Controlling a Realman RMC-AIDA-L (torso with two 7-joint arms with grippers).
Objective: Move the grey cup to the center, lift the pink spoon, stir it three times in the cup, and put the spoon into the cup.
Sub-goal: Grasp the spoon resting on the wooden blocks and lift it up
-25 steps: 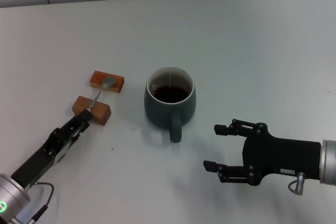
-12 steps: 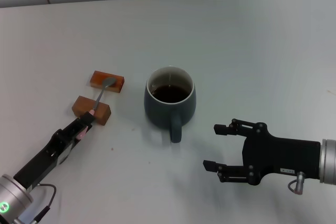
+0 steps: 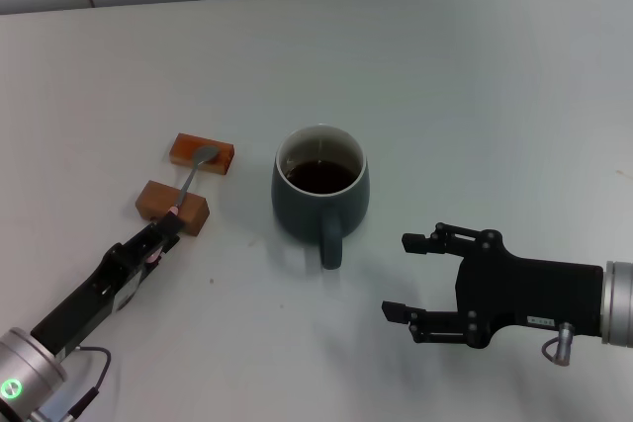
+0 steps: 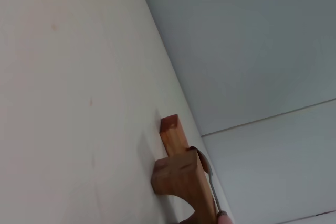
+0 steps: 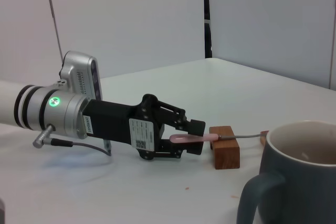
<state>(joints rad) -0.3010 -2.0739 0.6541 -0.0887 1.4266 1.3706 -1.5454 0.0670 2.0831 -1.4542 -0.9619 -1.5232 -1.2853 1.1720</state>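
Note:
The grey cup [image 3: 321,190] stands mid-table with dark liquid inside and its handle toward me; it also shows in the right wrist view [image 5: 294,182]. The pink spoon [image 3: 188,183] lies across two brown blocks, its silver bowl on the far block and its pink handle [image 5: 184,138] sticking out past the near block. My left gripper [image 3: 158,241] is open, with its fingers above and below the pink handle and a gap on each side. My right gripper [image 3: 398,276] is open and empty, low over the table to the right of the cup's handle.
The near brown block [image 3: 173,207] and the far brown block [image 3: 201,153] sit left of the cup. They also show in the left wrist view, near block [image 4: 181,179] and far block [image 4: 170,128]. A white wall runs along the table's far edge.
My left gripper has shifted a little to the right, across the spoon's handle. The spoon, the cup and the right arm have not moved.

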